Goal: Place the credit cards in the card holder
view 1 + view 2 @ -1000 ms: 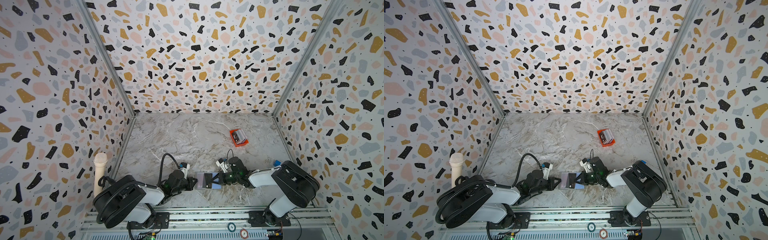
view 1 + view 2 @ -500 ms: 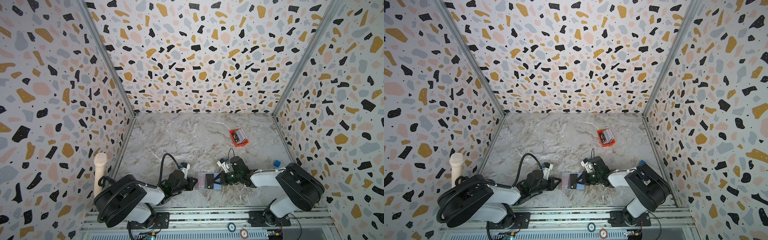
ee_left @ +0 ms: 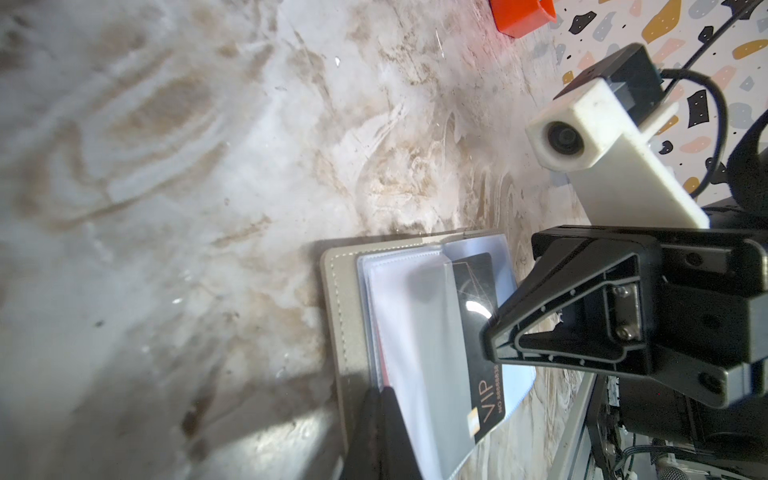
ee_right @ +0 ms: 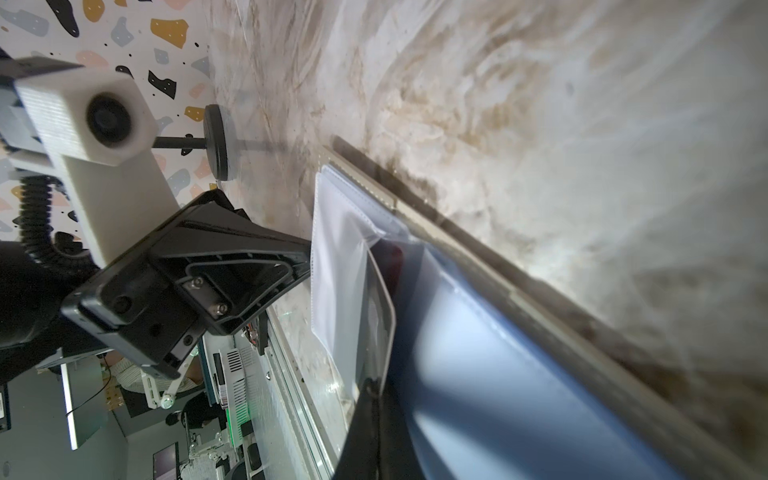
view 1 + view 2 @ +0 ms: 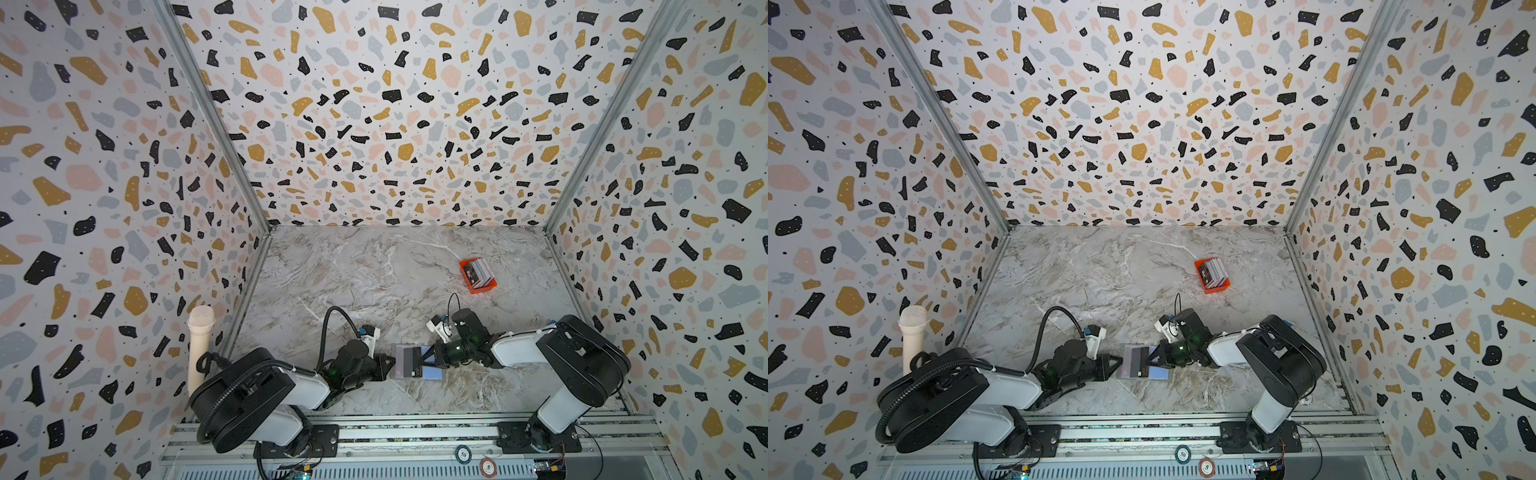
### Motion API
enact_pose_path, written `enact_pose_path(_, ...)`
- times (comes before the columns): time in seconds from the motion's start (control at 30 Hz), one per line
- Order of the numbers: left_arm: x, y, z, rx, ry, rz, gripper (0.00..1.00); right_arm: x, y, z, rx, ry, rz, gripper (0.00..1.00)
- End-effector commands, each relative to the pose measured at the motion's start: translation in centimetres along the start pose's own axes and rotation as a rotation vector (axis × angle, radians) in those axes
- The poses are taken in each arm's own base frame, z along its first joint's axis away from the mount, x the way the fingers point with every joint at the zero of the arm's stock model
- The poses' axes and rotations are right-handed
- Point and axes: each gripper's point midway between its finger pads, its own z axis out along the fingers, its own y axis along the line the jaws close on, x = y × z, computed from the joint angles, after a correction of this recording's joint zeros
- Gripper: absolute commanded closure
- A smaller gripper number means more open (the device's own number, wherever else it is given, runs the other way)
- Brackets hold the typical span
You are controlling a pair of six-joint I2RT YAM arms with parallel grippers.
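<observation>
Look, the right pincer clamps the black VIP card, partly inside a clear pocket of the open card holder on the counter. The left pincer pinches the holder's edge. Push crooked and the card could snag, buckling that pocket.

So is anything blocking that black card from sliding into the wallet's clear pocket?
Nothing visible does. The right gripper holds the black card right at the clear pocket of the card holder, one edge seemingly tucked under the plastic, while the left gripper pinches the pocket's edge.
</observation>
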Motion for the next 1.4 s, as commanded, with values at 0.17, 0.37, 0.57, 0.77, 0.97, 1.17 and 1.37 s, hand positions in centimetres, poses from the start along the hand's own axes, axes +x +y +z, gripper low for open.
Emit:
enact_pose_path(0.17, 0.8, 0.1, 0.0, 0.009, 0.028, -0.02, 1.0, 0.5, -0.7, 2.0, 0.051, 0.007, 0.013, 1.0)
enact_pose_path(0.37, 0.6, -0.2, -0.4, 0.019, 0.017, -0.02, 1.0, 0.6, -1.0, 2.5, 0.061, 0.006, 0.014, 1.0)
enact_pose_path(0.57, -0.6, 0.4, -1.5, -0.037, -0.051, -0.041, 1.0, 0.8, -1.1, 2.3, 0.062, 0.007, 0.007, 1.0)
enact_pose_path(0.77, -0.6, 0.5, -1.2, -0.067, -0.026, 0.0, 1.0, 0.7, -1.0, 2.5, 0.066, 0.012, 0.001, 1.0)
enact_pose_path(0.97, 0.7, 1.2, -0.6, -0.074, 0.021, -0.018, 1.0, 0.5, -0.5, 3.1, 0.078, 0.014, -0.009, 1.0)
enact_pose_path(1.17, 1.2, 1.2, -0.6, -0.068, 0.035, -0.023, 1.0, 0.3, 0.3, 3.7, 0.079, 0.019, -0.017, 1.0)
enact_pose_path(1.37, 0.7, 1.1, -1.4, -0.079, 0.003, -0.024, 1.0, -0.2, 0.9, 3.1, 0.1, -0.003, -0.038, 1.0)
